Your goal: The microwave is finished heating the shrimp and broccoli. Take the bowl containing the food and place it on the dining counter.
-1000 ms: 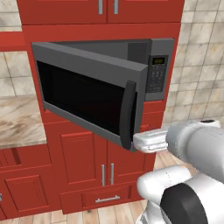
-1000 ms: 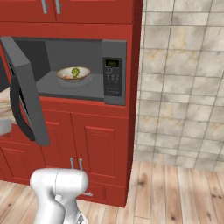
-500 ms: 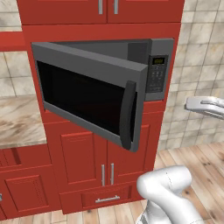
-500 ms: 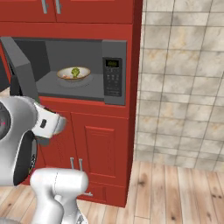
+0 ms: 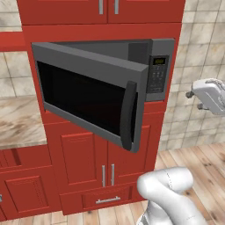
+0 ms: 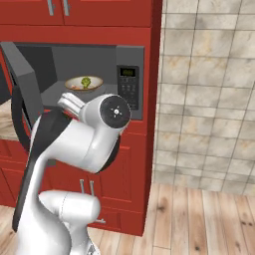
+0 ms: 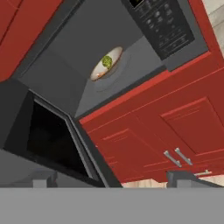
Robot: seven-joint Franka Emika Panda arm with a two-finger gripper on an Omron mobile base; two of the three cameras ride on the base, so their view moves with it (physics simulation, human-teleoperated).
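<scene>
gripper (image 7: 113,178) open, facing bowl (image 7: 106,64) inside open microwave (image 7: 131,57).

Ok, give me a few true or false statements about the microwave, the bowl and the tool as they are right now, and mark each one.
1. The microwave door is swung open. True.
2. The bowl is out on the counter. False: it sits inside the microwave.
3. A green piece of broccoli lies in the bowl. True.
4. The tool is closed around the bowl's rim. False: it is open and holds nothing, well short of the bowl.
5. The button panel is to the left of the microwave's opening. False: it is on the right.
</scene>
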